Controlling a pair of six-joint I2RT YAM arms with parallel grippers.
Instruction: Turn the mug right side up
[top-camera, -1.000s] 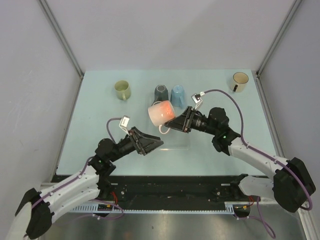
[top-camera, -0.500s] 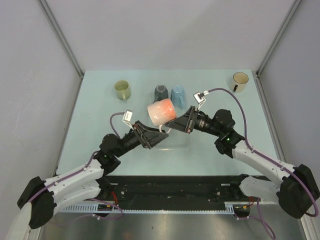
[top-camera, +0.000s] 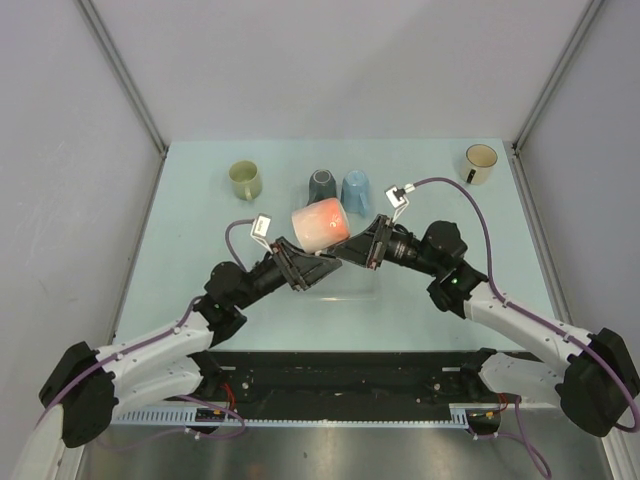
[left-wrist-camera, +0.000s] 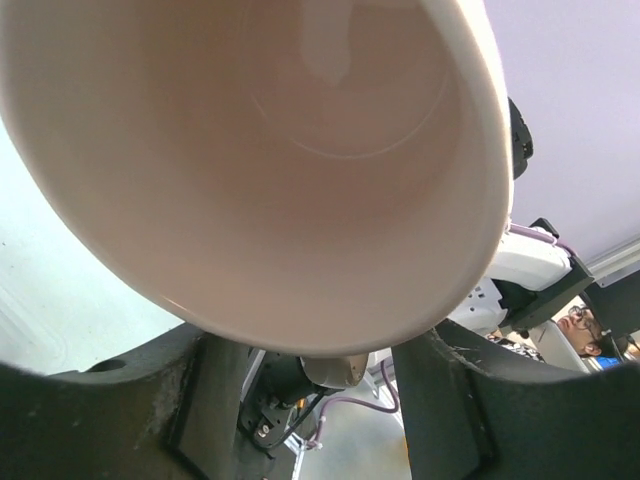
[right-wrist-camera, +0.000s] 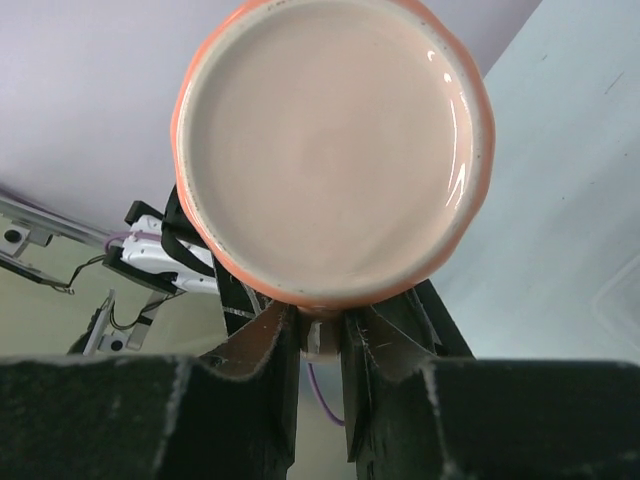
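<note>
1. Top external view: a pink-orange mug (top-camera: 320, 222) hangs tipped on its side between the two arms, above the middle of the pale blue worktop (top-camera: 190, 240).
2. The right gripper (top-camera: 352, 250) reaches in from the right. Its jaws are pinched tight on the mug's white handle at the lower edge of the cup.
3. The left gripper (top-camera: 316, 270) comes up from the lower left, its tip just beneath the mug.
4. Left wrist view: the mug's open mouth fills the picture, its cream inside facing the camera. The dark fingers (left-wrist-camera: 120, 410) stand spread wide below the rim, one on each side, clamping nothing.
5. Right wrist view: the mug's glazed base, ringed in orange, faces the lens. The fingers (right-wrist-camera: 265, 365) are closed on a thin strip of white handle between them.
6. Behind the held mug, a dark grey-blue mug (top-camera: 322, 185) and a light blue mug (top-camera: 356, 187) stand just beside each other.
7. A green mug (top-camera: 244, 180) sits to the far left, and a cream mug (top-camera: 480, 162) sits well apart at the far right corner.
</note>
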